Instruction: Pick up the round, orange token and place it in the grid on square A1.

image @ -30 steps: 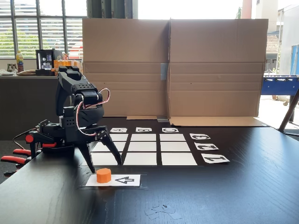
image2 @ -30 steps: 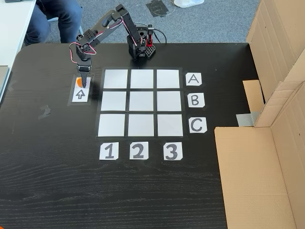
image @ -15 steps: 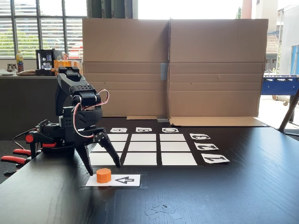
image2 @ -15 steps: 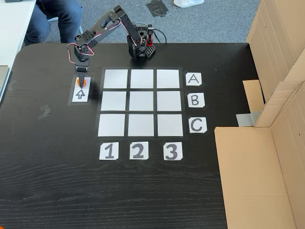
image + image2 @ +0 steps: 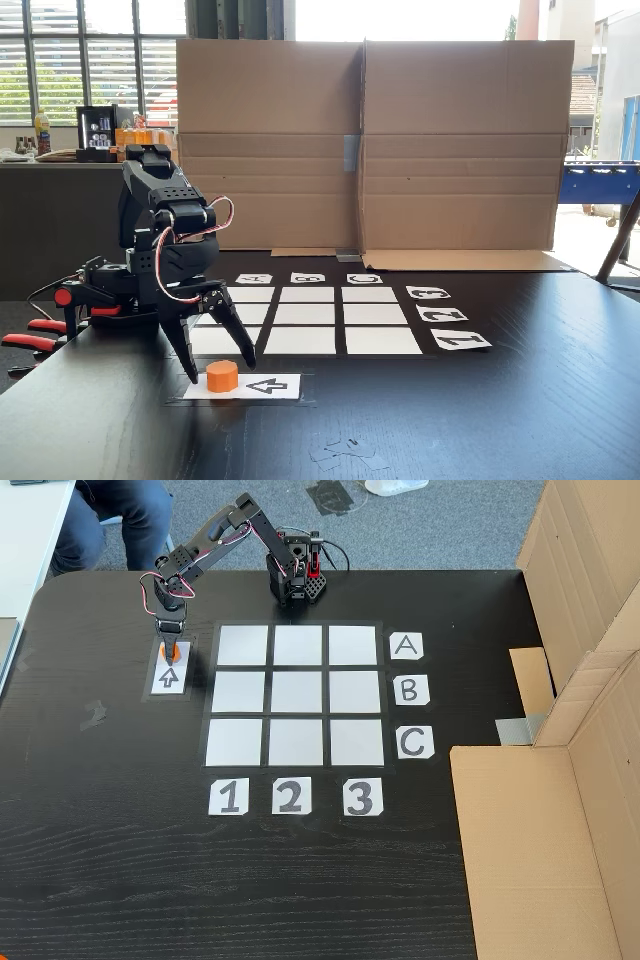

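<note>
In the fixed view from above, I read three letter cards just off the 3 o'clock edge of the grid (image 5: 296, 694): A (image 5: 406, 646) at the top, B (image 5: 409, 691) beside the middle row, C (image 5: 414, 743) beside the bottom row. At the grid's 6 o'clock edge lie three number cards: 1 (image 5: 229, 797), 2 (image 5: 290, 796), 3 (image 5: 361, 798). At the grid's 9 o'clock side, the arrow card (image 5: 169, 677) bears a black outlined arrow pointing to 12 o'clock.

In the low fixed view the number cards 1 (image 5: 460, 340), 2 (image 5: 441, 314) and 3 (image 5: 427, 293) appear turned on their sides. The arrow (image 5: 266, 385) there points to 9 o'clock.
</note>
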You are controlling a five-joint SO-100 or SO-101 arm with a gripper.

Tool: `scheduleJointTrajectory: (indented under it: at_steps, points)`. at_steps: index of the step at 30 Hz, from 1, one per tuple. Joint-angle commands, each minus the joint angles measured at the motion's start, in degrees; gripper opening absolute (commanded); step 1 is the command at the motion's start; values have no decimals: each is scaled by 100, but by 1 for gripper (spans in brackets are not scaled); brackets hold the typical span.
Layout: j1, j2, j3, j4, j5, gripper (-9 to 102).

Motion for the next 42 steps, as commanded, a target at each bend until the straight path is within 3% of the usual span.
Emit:
scheduleJointTrajectory:
  at_steps: [1,23,42]
  points:
    - [35,18,-220,-44,9,26]
    - [9,-18,-229,97,35,15]
    - [114,1266,-659,1301,44,15]
